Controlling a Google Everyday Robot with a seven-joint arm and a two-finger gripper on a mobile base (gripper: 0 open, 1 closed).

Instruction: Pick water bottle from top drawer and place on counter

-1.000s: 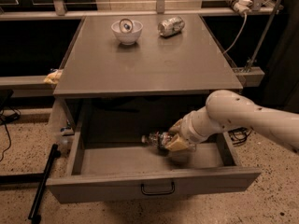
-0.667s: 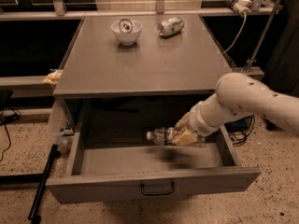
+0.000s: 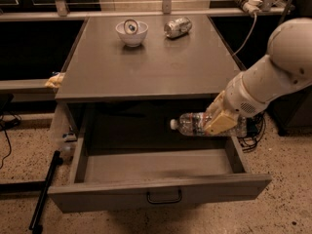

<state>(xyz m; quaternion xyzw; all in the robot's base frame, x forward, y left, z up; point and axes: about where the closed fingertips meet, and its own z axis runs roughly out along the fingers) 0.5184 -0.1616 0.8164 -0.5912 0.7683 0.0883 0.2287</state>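
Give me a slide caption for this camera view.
Gripper holds the water bottle sideways over the open top drawer, not yet on the counter.

Robot lab: grey metal counter (image 3: 151, 67), speckled floor (image 3: 287, 204), cables (image 3: 257, 139), end effector (image 3: 217, 123) holding water bottle (image 3: 192, 124) above top drawer (image 3: 122, 191).

Light: dim, warm, from above. On the table (image 3: 146, 67): soft sheen mid-top, small shadow under the bowl (image 3: 131, 31). In the top drawer (image 3: 156, 167): floor lit, back lost in black beneath the table. My hand (image 3: 219, 122), above the drawer's right side, clasps the water bottle (image 3: 190, 124); faint glints on its plastic. Surroundings left and right: dark.
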